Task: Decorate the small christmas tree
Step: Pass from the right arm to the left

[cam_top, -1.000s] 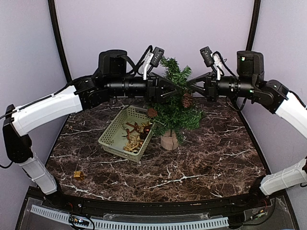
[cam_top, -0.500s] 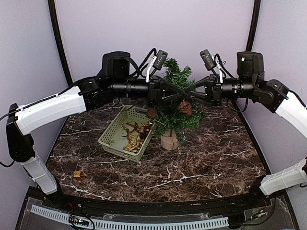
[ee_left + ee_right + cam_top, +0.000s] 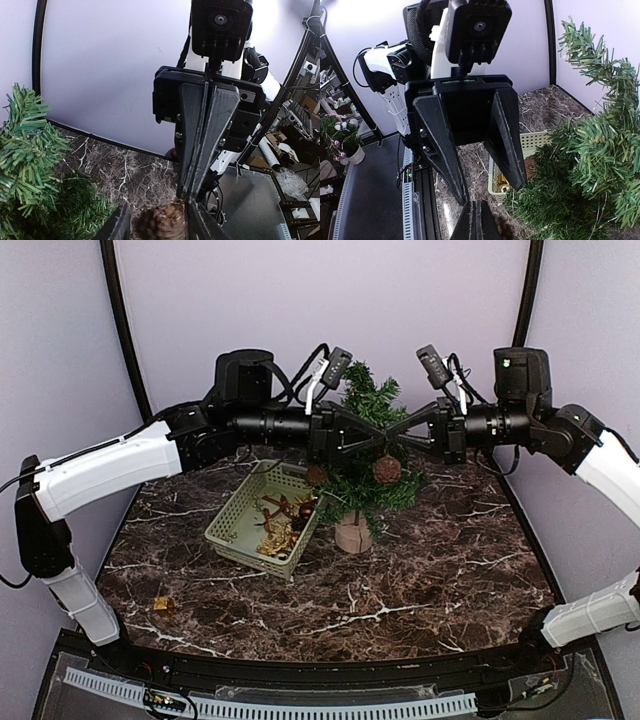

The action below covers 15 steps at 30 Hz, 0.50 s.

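**Visitor:** Which step are you on?

**Robot:** I'm hanging a brown pine cone ornament [image 3: 386, 469] on the small green bushy christmas tree [image 3: 365, 395]. The tree stands upright on its round tan wooden base [image 3: 352, 533] at the back middle of the dark marbled bench [image 3: 420, 580], just beside the pale green plastic basket [image 3: 228, 530]. My right pincer [image 3: 184, 192] is pressed tight together, and the cone dangles straight under its tips. I judge it holds the cone by its top, though any hanger is too small to see. My left pincer [image 3: 491, 192] stands partly spread, one finger on each side of the cone, not clamped.

**Visitor:** What does the next move call for?

**Robot:** Probably closing the left on the cone's body to steady it, then guiding it onto a branch on the tree's right side without dragging the needles.

**Visitor:** What has changed over the last second?

**Robot:** My left pincer has slid further toward the right one and narrowed, so the tips now cross in front of the tree. The cone hangs slightly lower. The tree and the basket have not moved.
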Available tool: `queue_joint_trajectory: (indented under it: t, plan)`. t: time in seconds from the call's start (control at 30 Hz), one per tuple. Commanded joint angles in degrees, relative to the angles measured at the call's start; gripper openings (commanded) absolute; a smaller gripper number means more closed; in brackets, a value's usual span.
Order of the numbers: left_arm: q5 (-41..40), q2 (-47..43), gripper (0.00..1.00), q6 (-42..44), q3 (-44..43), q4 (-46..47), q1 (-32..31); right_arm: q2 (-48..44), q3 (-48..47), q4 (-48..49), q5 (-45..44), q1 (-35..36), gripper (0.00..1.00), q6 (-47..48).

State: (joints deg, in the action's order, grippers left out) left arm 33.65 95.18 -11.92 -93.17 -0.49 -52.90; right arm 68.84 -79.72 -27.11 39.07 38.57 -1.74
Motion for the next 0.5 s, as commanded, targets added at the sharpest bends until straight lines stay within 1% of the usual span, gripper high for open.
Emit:
queue_joint_trajectory:
  t: [0.0, 0.13, 0.3, 0.47]
  plan:
    - [2.01, 0.75, 0.41, -0.25, 0.29, 2.66, 0.11, -0.38, -1.93, 1.03, 1.48, -0.42, 0.0, 0.42]
    - [3.88, 1.92, 0.39, -0.79, -0.53, 3.23, 0.08, -0.5, -1.93, 1.15, 1.58, -0.42, 0.0, 0.42]
    - [7.28, 2.81, 0.38, -0.9, -0.54, 4.63, -0.44, -0.57, -1.75, 1.42, 1.49, -0.42, 0.0, 0.31]
    - [7.7, 2.89, 0.37, -0.94, 0.33, 4.94, -0.75, -0.55, -1.53, 1.87, 1.44, -0.43, 0.0, 0.1]
